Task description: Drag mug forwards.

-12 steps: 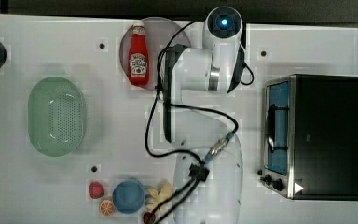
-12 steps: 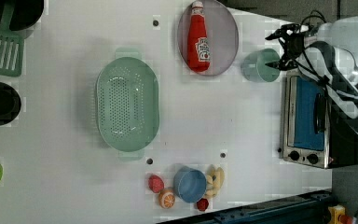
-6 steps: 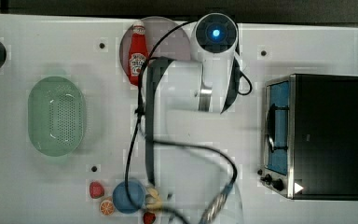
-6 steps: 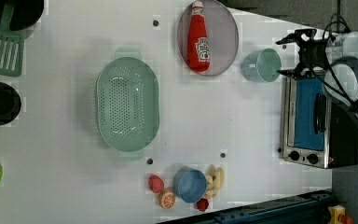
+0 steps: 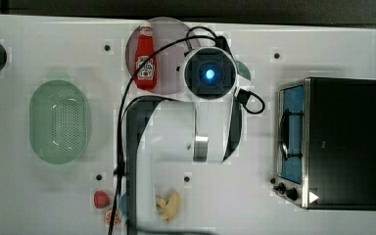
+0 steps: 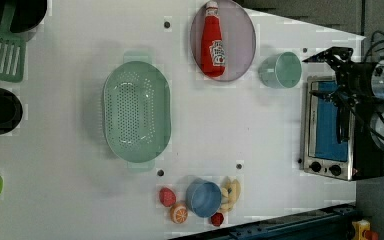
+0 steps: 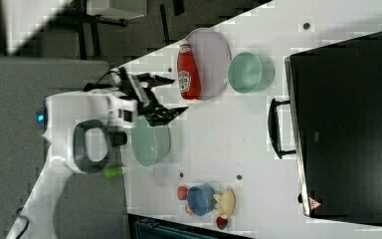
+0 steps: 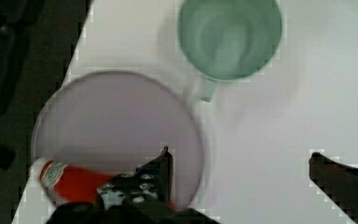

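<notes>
The teal-green mug (image 6: 280, 70) stands upright on the white table, just beside the grey plate (image 6: 240, 30). In the top view the arm's wrist covers most of the mug (image 5: 245, 71), leaving a sliver of rim. My gripper (image 6: 322, 74) hangs open above the table, to the left view's right of the mug and apart from it. Nothing is between its fingers. In the wrist view the mug (image 8: 230, 37) lies beyond the gripper (image 8: 242, 161), its small handle pointing toward the plate (image 8: 116, 116). The right view has the gripper (image 7: 177, 94) raised well off the mug (image 7: 246, 72).
A red ketchup bottle (image 5: 145, 56) lies on the plate. A pale-green colander (image 5: 59, 121) sits at the top view's left. A black toaster oven (image 5: 330, 142) stands at the top view's right. A blue cup (image 6: 203, 198) with toy food sits near the front edge.
The arm has folded in, and its wrist has moved down the top view until it sits over the mug. The gripper stayed open. The mug has not moved.
</notes>
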Controlling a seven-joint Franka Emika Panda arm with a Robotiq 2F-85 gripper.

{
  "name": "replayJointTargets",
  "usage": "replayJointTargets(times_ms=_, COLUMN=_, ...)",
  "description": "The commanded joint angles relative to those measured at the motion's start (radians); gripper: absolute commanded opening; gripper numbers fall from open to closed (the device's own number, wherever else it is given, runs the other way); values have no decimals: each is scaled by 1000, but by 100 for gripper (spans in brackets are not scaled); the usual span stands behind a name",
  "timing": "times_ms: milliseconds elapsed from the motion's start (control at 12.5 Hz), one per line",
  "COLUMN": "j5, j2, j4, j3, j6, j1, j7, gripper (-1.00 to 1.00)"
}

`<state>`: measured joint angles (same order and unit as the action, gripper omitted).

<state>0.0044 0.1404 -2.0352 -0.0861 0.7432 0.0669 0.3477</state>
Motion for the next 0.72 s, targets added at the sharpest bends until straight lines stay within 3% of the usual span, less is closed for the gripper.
replayJointTargets(times_ms=80, j5=-14, j2=-137, j4=-59, j3=-44, j6=-80, j1=-1, j7=-138, gripper=100)
replayJointTargets(times_ms=400, j5=-14, j2=-303, j4=-64, j3=-40, j6=-388, j1=0, j7=-173, gripper=100)
replayJointTargets(times_ms=720, j5=-15, j2=-455, j4=-82, j3=-28, j6=-481, j1=1, j7=-174, gripper=100)
